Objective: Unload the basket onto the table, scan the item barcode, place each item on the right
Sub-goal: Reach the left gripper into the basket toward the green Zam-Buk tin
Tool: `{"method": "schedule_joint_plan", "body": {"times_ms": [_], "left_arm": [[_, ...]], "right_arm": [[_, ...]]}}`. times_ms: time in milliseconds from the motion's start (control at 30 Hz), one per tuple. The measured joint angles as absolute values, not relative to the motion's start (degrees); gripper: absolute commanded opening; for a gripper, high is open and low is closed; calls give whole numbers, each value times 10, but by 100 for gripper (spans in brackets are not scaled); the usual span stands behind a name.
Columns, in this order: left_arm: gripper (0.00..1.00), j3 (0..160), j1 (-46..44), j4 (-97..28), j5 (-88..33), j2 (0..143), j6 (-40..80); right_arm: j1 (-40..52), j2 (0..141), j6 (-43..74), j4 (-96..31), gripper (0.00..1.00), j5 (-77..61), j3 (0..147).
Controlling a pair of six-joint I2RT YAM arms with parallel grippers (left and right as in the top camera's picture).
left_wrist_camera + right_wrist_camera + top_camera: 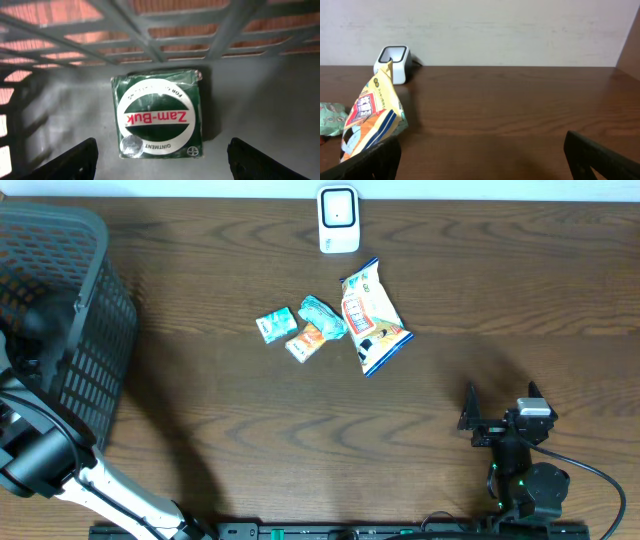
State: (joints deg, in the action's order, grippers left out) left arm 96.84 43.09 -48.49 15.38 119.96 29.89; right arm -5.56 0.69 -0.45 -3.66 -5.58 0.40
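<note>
- Looking down from the left wrist onto a green Zam-Buk box [159,116], lying flat and label up on the grey floor of the basket [150,30].
- Reading as close to square, so showing no clear long axis. Going by the lettering instead: running side to side across the view with a slight tilt, along the line from one finger to the other.
- Showing that lettering upside down in this view, the tops of the letters pointing back toward the wrist camera and the foot of the label facing the slatted basket wall beyond.
- Sitting just beside that wall; not possible to tell whether touching it.
- Hanging over the box with the left gripper [161,161] spread wide, its dark fingers [70,161] standing well outside the box's left and right edges, gripping nothing and touching nothing visible.
- Holding the right gripper [482,162] well above the bare table [520,110] at the near right, jaws spread wide too, carrying nothing.
- Standing upright at the far edge of the table: the white scanner [338,220], well apart from the basket on the left.
- Lying in front of the scanner: an orange snack bag [372,320], with three small packets [305,342] just beside it on its left.
</note>
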Motion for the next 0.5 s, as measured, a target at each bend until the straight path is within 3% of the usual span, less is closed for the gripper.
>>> {"method": "schedule_joint_plan", "body": {"times_ms": [500], "left_arm": [[82, 921, 431, -411, 154, 1200, 284]], "right_arm": [[-56, 7, -4, -37, 99, -56, 4]]}}
